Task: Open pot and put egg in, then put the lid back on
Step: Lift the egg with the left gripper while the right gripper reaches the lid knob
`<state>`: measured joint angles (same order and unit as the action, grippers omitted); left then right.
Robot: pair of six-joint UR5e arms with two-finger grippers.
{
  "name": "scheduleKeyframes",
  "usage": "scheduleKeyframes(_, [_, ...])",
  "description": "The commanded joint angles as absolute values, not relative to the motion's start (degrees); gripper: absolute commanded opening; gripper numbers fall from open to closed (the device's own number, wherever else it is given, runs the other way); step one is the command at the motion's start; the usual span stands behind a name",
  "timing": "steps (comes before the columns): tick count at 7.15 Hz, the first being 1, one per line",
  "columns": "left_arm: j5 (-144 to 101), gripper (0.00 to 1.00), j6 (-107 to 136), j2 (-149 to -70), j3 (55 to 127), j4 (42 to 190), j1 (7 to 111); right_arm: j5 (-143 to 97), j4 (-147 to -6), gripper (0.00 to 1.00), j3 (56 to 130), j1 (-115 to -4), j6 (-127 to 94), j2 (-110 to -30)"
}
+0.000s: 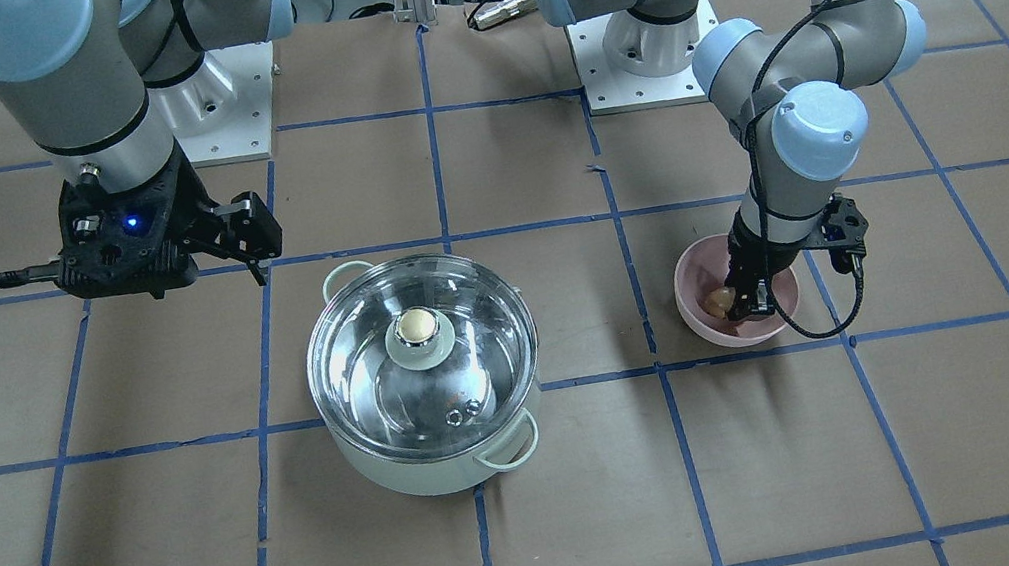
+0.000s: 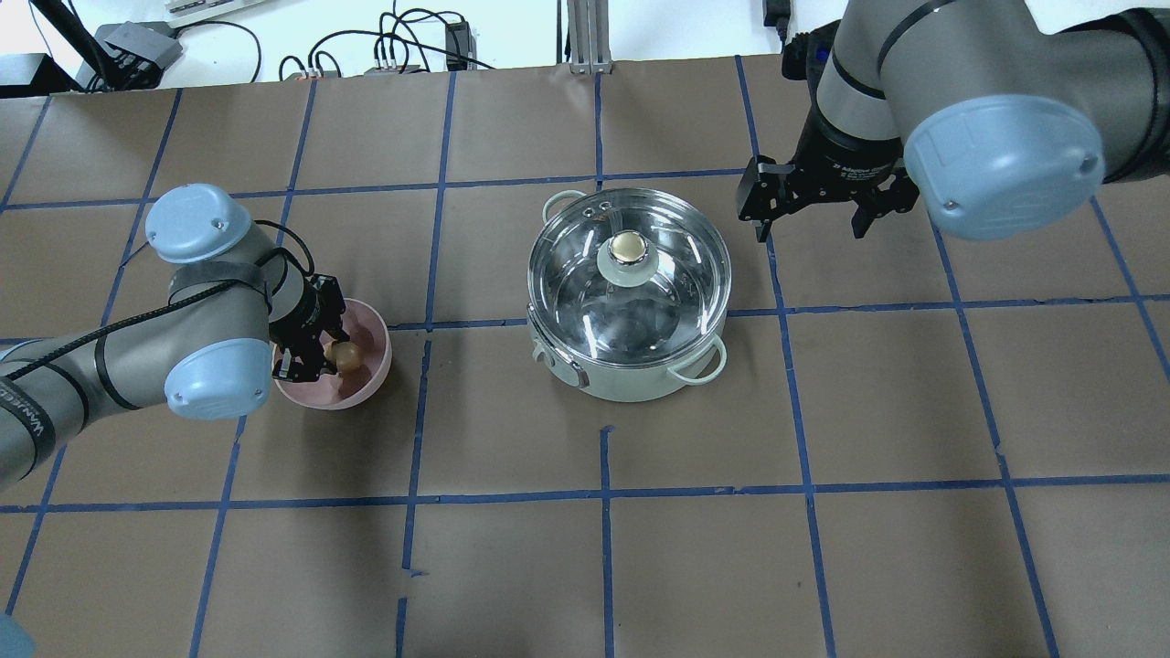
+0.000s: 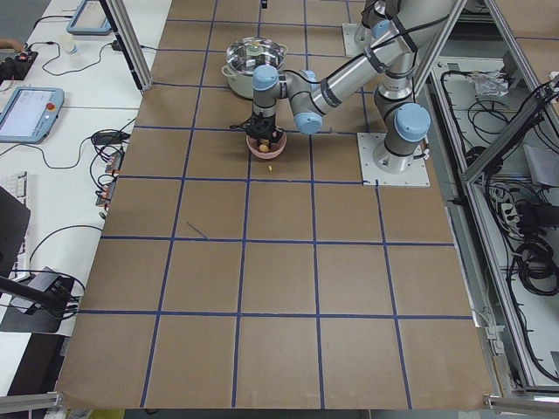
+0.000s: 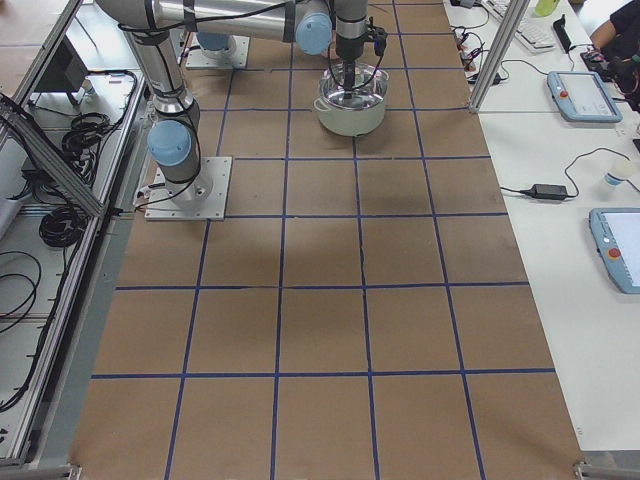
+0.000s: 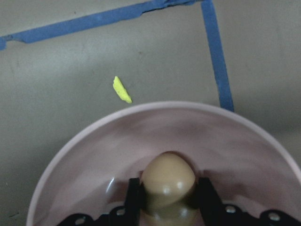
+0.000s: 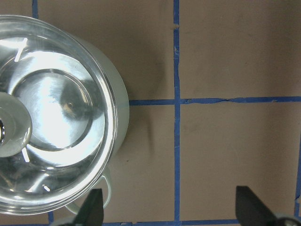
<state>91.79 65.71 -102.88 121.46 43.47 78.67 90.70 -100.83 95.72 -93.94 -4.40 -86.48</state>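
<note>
The pale mint-green pot (image 2: 631,382) stands mid-table with the clear glass lid (image 2: 681,274) seated on it; both also show in the front view, pot (image 1: 432,462) and lid (image 1: 366,366). The tan-brown egg (image 2: 347,355) is inside a pink bowl (image 2: 373,382). My left gripper (image 2: 322,358) reaches down into the bowl and is shut on the egg (image 5: 168,181), with a finger on each side of it. My right gripper (image 2: 812,228) is open and empty, hovering beside the pot's far right side; the pot's edge (image 6: 120,113) shows below it.
The pink bowl (image 1: 701,321) sits about one grid square from the pot on my left side. A small yellow scrap (image 5: 122,90) lies on the brown paper just beyond the bowl. Blue tape lines grid the table.
</note>
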Motion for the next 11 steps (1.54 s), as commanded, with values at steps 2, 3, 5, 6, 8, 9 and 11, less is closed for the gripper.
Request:
scheduleKeyframes(2, [91.8,0.2,65.7,-101.3,120.8,45.8,79.7,90.7,-101.2,0.99,95.2,-94.0,-4.5,-86.2])
scheduleKeyframes(3, [91.7,0.19,65.6,-99.9,120.0,48.0,79.9,90.4,-102.4,0.99,93.9,-94.6,-5.1,-85.8])
scheduleKeyframes(5, [91.4,0.19,65.6,-98.0,115.5,56.8,80.2,90.0,-104.9,0.97,89.4,-100.9,-10.2,-81.9])
scheduleKeyframes(6, [91.1,0.19,65.6,-97.2,113.6,58.7,82.2,90.0,-105.8,0.93,86.5,-103.7,-14.4,-78.7])
scheduleKeyframes(8, [89.6,0.18,65.7,-96.7,107.4,66.9,84.0,90.0,-107.0,0.91,84.1,-106.9,-16.9,-75.9])
scheduleKeyframes(9, [89.5,0.17,65.6,-96.7,105.4,69.4,84.2,90.2,-107.1,0.92,84.7,-107.5,-17.3,-74.0])
scheduleKeyframes(11, [87.8,0.15,64.7,-96.1,105.2,69.8,84.3,90.0,-114.0,0.93,90.1,-107.5,-17.6,-72.9])
